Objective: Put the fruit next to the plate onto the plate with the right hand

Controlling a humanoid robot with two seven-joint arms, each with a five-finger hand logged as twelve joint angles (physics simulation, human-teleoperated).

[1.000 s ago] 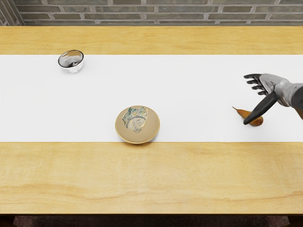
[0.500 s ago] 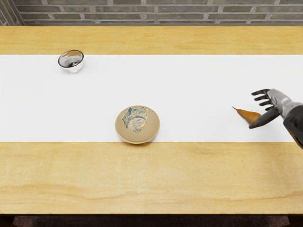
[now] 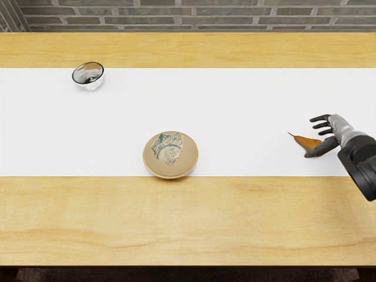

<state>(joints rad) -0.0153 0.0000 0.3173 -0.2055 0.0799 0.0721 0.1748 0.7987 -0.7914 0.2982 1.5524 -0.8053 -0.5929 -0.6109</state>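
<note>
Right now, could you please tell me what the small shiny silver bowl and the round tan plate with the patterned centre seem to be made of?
The small shiny silver bowl looks like polished metal: its wall mirrors light and dark patches. The round tan plate is probably glazed ceramic, judging by its smooth rim and painted green-and-white centre.

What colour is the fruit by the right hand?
Orange-brown: a pear with a thin stem pointing left. The head view shows it.
</note>
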